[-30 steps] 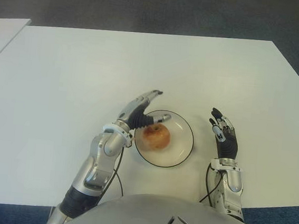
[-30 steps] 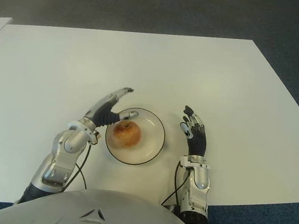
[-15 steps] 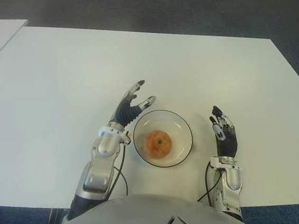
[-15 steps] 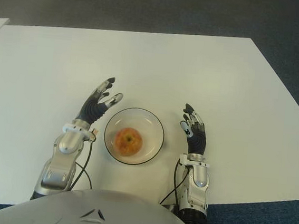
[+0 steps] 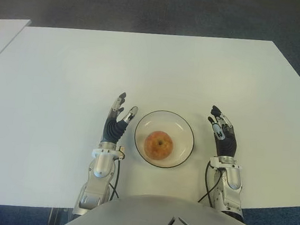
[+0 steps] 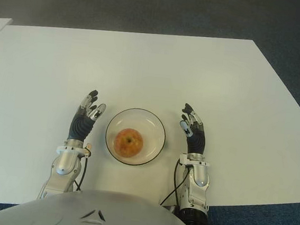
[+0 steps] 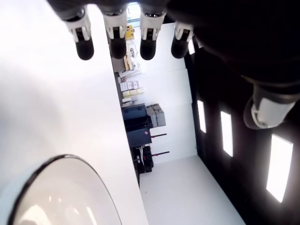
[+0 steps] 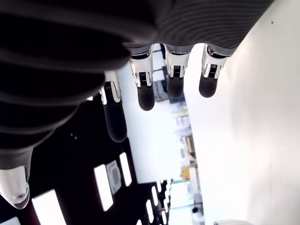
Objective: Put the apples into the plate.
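Observation:
One red-yellow apple (image 5: 158,144) lies in the middle of the clear, dark-rimmed plate (image 5: 183,128) near the table's front edge. My left hand (image 5: 118,121) shows just left of the plate, fingers straight and spread, holding nothing. Just right of the plate is my right hand (image 5: 221,132), open too, with nothing in it. The left wrist view shows the plate's rim (image 7: 70,160) beside the empty left fingers (image 7: 117,44). In the right wrist view the right fingers (image 8: 145,93) hang free over bare table.
The white table (image 5: 144,64) stretches wide behind and to both sides of the plate. A second white surface (image 5: 4,29) shows at the far left. Dark carpet floor (image 5: 160,7) lies beyond the table's back edge.
My left hand moved away from the apple in the plate, drew back to the left and toward the front edge, and now shows beside the plate. The right hand barely moved.

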You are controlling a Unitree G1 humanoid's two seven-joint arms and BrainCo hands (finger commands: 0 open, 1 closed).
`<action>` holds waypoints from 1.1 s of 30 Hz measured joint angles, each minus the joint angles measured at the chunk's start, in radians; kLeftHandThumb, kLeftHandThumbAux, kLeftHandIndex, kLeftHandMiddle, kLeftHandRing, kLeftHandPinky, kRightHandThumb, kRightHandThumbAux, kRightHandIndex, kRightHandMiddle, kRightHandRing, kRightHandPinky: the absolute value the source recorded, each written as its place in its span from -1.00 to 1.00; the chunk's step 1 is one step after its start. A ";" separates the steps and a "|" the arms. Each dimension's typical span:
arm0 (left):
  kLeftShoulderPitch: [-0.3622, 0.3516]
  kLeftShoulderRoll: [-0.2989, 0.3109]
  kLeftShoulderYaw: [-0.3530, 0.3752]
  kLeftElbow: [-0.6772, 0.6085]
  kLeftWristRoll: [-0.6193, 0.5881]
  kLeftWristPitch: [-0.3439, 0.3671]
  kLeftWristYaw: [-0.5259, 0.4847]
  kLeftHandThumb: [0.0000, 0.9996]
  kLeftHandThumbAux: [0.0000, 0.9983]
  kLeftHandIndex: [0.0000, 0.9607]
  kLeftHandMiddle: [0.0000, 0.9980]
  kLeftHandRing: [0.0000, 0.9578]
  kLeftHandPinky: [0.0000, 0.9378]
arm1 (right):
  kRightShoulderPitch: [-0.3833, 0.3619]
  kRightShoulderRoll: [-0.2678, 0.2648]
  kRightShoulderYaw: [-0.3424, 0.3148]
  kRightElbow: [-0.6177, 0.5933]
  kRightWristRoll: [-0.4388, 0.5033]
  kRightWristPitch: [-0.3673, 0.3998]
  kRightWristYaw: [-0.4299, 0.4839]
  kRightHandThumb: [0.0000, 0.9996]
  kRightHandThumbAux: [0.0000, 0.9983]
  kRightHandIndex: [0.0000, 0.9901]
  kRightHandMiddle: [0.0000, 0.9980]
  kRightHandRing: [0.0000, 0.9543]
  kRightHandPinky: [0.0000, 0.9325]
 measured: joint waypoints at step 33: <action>0.134 -0.038 -0.053 0.163 -0.077 -0.159 0.106 -0.98 -0.13 -0.88 -0.95 -1.00 -0.99 | 0.066 -0.049 0.020 -0.113 -0.005 0.101 0.014 -0.65 0.11 -0.53 -0.79 -0.93 -0.98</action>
